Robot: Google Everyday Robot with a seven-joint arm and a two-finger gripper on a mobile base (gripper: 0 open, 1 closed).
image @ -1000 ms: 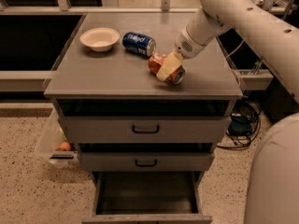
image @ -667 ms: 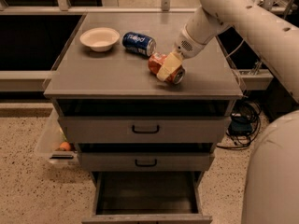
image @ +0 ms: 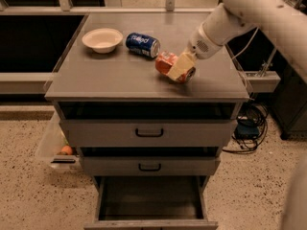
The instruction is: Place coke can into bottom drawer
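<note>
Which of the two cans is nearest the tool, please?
The red-orange coke can, right at the tool; the blue can lies beside the bowl.

three drawers (image: 149, 133), one bowl (image: 102, 39), two cans (image: 142, 44), one claw (image: 180, 69) at the coke can (image: 165, 61)

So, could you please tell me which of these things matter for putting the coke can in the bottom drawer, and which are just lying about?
For the job:
coke can, held just above the cabinet top
tool, at the coke can
bottom drawer, open

Just lying about:
blue can
white bowl
top drawer
middle drawer
clear bin on the floor
</note>
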